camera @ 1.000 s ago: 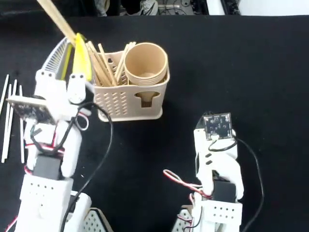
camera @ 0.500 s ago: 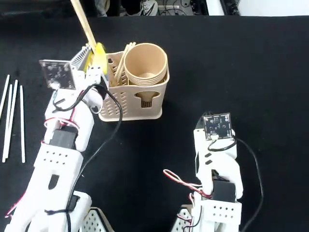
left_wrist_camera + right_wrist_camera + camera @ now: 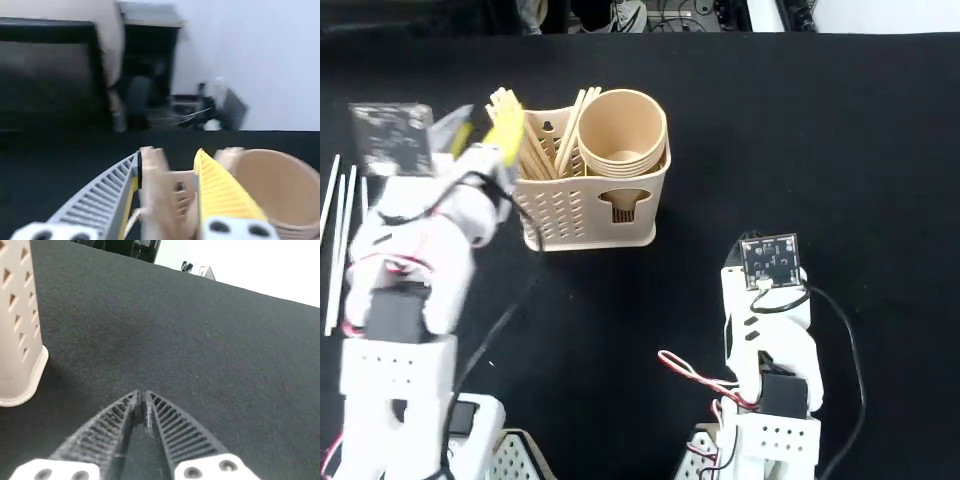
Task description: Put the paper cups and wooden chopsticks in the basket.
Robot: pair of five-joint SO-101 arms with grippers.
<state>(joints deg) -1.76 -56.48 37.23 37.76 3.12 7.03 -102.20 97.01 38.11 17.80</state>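
From the high view, found the beige basket (image 3: 595, 200) standing on the black table (image 3: 840, 140) toward its far edge, left of the middle. Noted a stack of paper cups (image 3: 623, 130) nested upright in the basket's right compartment and a bundle of wooden chopsticks (image 3: 535, 150) leaning in its left compartment. Spotted several loose chopsticks (image 3: 340, 235) lying flat along the table's left edge, well apart from the basket. Placed the left gripper (image 3: 492, 110) at the basket's left compartment, over the tops of the bundle, and the right arm (image 3: 770, 320) folded up near the table's near edge, right of the middle. In the left wrist view, saw the left gripper (image 3: 167, 155) with its grey and yellow fingers (image 3: 220, 192) held apart, blurred tops of the wooden chopsticks (image 3: 160, 190) between them and the paper cups (image 3: 272, 180) just beside the yellow one; could not tell whether either finger touched the wood. In the right wrist view, saw the right gripper (image 3: 142, 402) with its fingers pressed together on nothing, low over the bare table (image 3: 200, 330), with a corner of the basket (image 3: 17, 330) near.
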